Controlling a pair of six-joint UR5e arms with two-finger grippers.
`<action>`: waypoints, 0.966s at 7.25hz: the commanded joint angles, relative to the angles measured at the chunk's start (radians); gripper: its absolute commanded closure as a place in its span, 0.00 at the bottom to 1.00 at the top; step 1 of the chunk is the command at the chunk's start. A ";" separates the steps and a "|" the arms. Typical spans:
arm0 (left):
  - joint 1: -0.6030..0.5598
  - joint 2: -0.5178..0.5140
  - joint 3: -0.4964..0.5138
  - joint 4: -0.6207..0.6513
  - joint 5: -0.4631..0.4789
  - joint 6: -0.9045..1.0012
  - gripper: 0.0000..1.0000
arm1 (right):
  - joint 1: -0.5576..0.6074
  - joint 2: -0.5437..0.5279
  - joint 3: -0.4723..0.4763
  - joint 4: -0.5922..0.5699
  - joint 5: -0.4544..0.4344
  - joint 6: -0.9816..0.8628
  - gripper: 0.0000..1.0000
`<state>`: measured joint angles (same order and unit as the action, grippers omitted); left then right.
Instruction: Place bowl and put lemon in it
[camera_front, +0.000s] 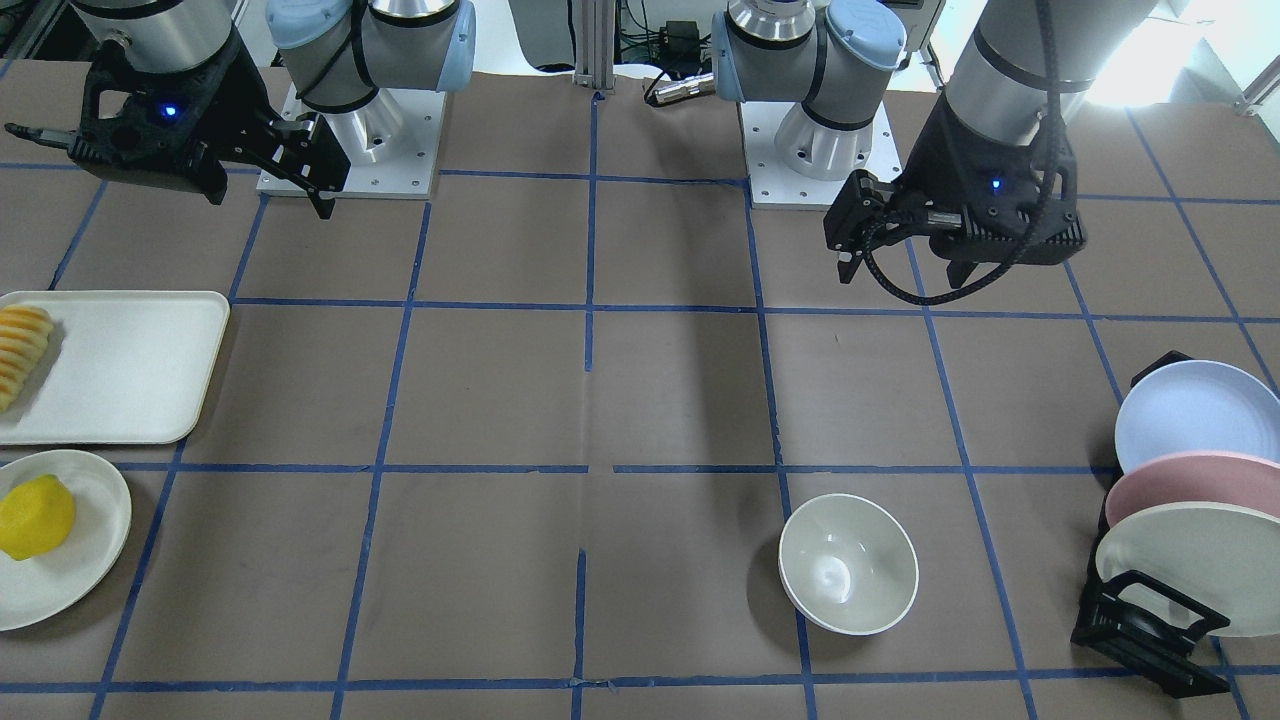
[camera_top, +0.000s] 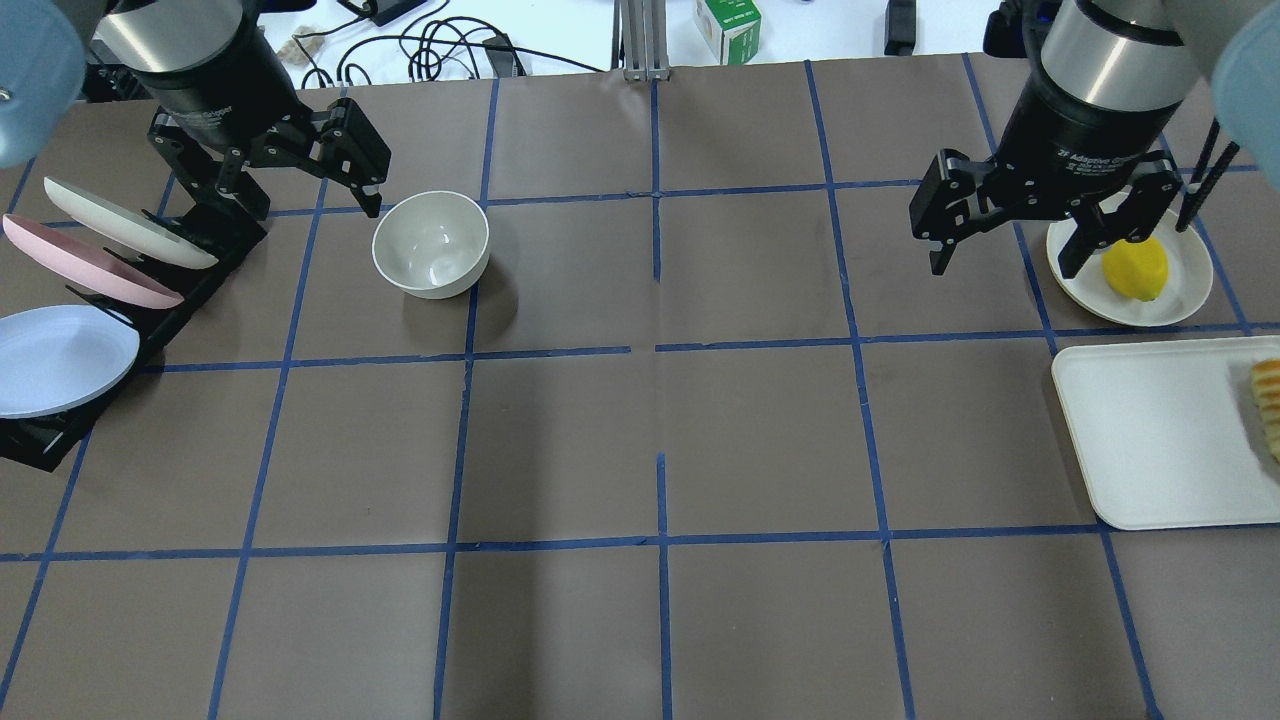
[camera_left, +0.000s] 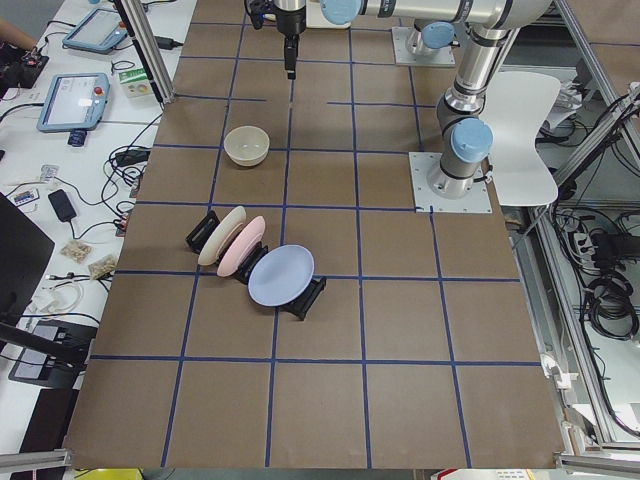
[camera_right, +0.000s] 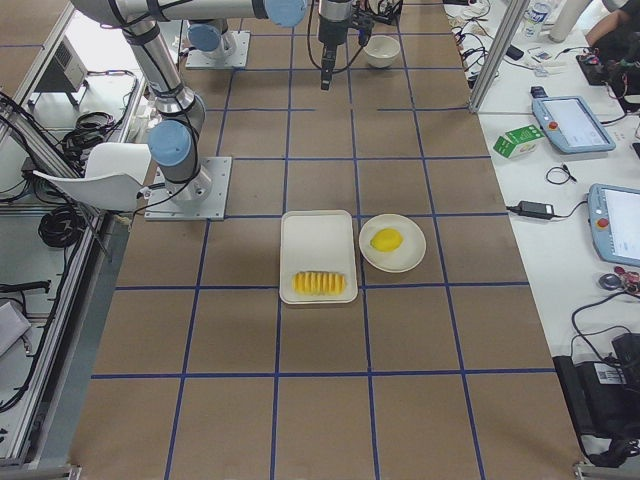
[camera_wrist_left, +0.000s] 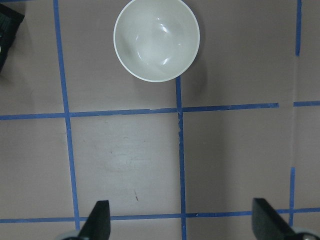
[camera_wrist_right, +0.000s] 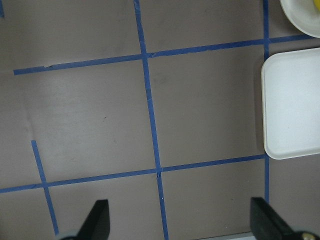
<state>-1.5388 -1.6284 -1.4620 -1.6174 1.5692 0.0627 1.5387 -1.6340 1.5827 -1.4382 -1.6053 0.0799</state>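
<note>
The off-white bowl (camera_front: 848, 563) (camera_top: 430, 243) (camera_wrist_left: 156, 40) stands upright and empty on the table on my left side. My left gripper (camera_top: 300, 205) (camera_front: 900, 275) (camera_wrist_left: 181, 210) hangs open and empty above the table, beside the bowl and apart from it. The yellow lemon (camera_top: 1135, 268) (camera_front: 37, 516) (camera_right: 386, 240) lies on a flat cream plate (camera_top: 1190, 300) (camera_front: 90, 580) at the far right. My right gripper (camera_top: 1003, 268) (camera_front: 170, 168) (camera_wrist_right: 180, 207) is open and empty, raised just left of that plate in the overhead view.
A white tray (camera_top: 1150, 440) (camera_front: 130, 370) with a ridged golden-tan bread roll lies next to the lemon's plate. A black rack with three pastel plates (camera_top: 80, 270) (camera_front: 1180, 520) stands at the left end, near the left gripper.
</note>
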 joint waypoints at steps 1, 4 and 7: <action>0.006 0.018 -0.006 -0.009 0.000 0.003 0.00 | 0.001 0.000 0.002 -0.001 -0.001 0.001 0.00; 0.014 -0.037 -0.021 0.026 -0.017 0.009 0.00 | -0.017 0.028 0.002 -0.030 -0.008 -0.006 0.00; 0.142 -0.288 -0.014 0.233 -0.095 0.114 0.00 | -0.272 0.161 -0.006 -0.213 -0.010 -0.247 0.00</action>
<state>-1.4585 -1.8149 -1.4759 -1.4610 1.5024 0.1076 1.3737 -1.5385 1.5795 -1.5542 -1.6149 -0.0113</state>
